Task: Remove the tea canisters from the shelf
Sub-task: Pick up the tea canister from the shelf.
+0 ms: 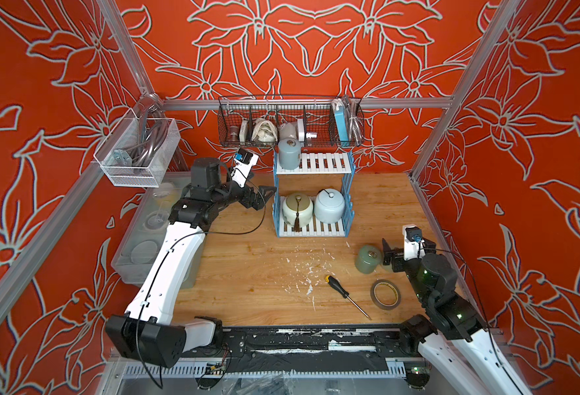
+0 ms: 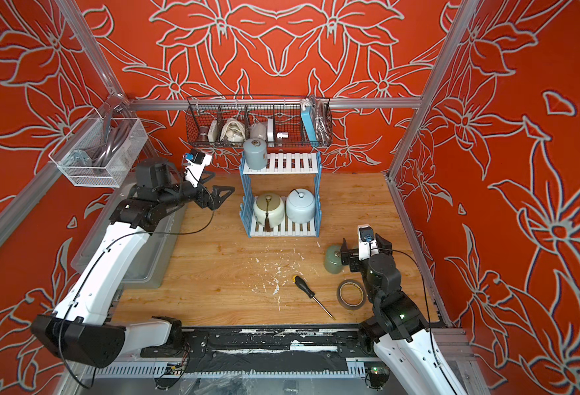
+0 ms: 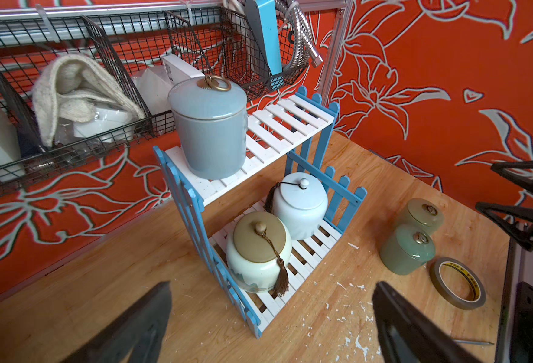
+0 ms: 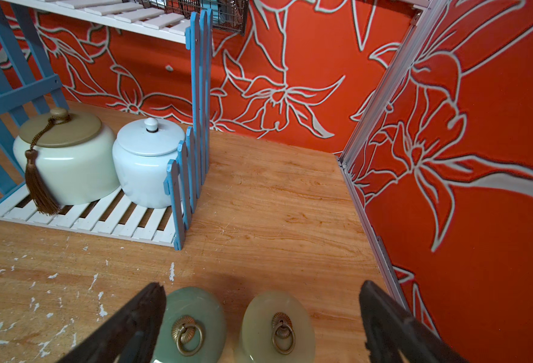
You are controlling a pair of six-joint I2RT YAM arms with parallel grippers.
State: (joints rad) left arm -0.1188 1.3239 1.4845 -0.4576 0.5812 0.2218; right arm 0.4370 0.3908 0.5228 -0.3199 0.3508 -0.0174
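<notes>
Count: five tea canisters. Three are on the shelf (image 1: 326, 163), two are off it.

- Upper board, left end: grey-blue canister (image 1: 289, 154), upright, with the black wire basket (image 1: 290, 121) close above and behind it.
- Lower board: cream canister (image 1: 297, 209) with its tassel hanging down the front, and the pale blue-white canister (image 1: 329, 206) just beside it on the right.
- Table (image 1: 247, 266), lower right of the frame: the sage green canister (image 1: 367, 258) and the yellow-green canister (image 3: 422, 215) stand upright side by side. They are near the tape roll (image 1: 385, 294) and the screwdriver (image 1: 346, 295).

Right pincer (image 4: 262, 287): the jaws are spread wide and grip nothing. It hovers over the two canisters on the table, and the wrist view shows both lids between the fingers.

Left pincer (image 1: 264, 197): it is also wide open and empty. It sits just left of the shelf's blue picket side, level with the gap between the tiers and pointed at the shelf.

Step in hand, as you'd judge it: the slim pair is cleared and the third pick is under way. The left arm is moving in for it.

Next move calls for:
- Raise the left pincer to the upper board and straddle the grey-blue cylinder below its lid rim.
- Bring it out toward the front, because the side pickets and the basket overhead leave little room.
- Grip squarely, since glazed ceramic is likely to be slippery.
- Back the right arm clear without nudging the two canisters on the table.
</notes>
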